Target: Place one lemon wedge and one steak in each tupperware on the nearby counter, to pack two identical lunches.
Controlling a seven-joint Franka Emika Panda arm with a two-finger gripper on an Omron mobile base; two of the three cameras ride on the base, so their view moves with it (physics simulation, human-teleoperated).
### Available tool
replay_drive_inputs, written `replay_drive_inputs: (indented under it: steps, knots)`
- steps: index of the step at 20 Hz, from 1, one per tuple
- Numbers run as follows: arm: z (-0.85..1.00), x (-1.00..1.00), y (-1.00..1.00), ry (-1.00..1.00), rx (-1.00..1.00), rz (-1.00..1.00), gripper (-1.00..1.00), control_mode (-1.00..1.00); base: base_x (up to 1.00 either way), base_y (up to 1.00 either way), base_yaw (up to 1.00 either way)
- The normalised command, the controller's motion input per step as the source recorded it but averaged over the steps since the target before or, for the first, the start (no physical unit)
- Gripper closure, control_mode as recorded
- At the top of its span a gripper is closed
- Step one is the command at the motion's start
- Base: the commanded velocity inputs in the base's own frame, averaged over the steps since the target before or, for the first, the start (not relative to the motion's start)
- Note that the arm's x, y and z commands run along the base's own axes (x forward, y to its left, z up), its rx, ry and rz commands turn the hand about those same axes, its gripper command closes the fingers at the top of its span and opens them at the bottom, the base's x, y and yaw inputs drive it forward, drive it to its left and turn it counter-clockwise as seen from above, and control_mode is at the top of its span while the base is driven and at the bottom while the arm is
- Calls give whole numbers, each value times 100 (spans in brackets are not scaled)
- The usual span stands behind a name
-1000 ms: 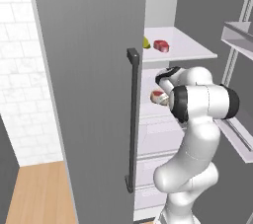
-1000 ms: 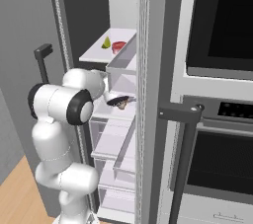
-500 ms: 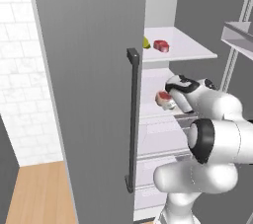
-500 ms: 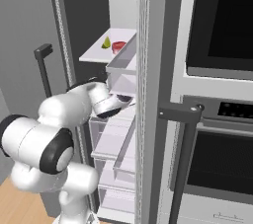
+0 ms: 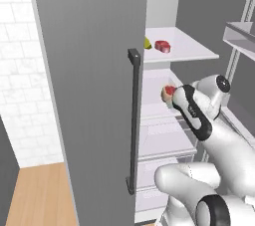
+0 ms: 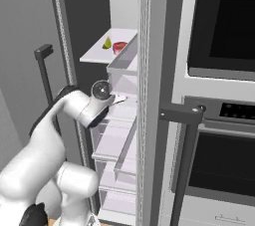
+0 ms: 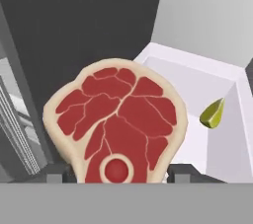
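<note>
Gripping a red, marbled steak (image 7: 117,127) with pale fat rim, fingers (image 7: 179,173) closed.

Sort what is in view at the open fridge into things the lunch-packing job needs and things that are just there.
Part of the job:
- steak clamped in the gripper
- second steak on the upper shelf
- lemon wedge beside that steak
- another lemon wedge on the lower shelf

Just there:
- fridge door and its handle
- wall oven
</note>
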Motion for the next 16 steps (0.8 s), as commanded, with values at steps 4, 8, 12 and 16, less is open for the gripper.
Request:
replay_drive_inputs:
  steps: [4, 8, 12, 16]
  knots:
    - [100, -96, 0, 3, 0, -15, 100, -100, 0, 0, 0]
    - [91, -85, 15, 14, 0, -18, 100, -100, 0, 0, 0]
    - [58, -94, 37, 9, 0, -10, 100, -100, 0, 0, 0]
    - [42, -100, 3, 2, 0, -2, 100, -100, 0, 0, 0]
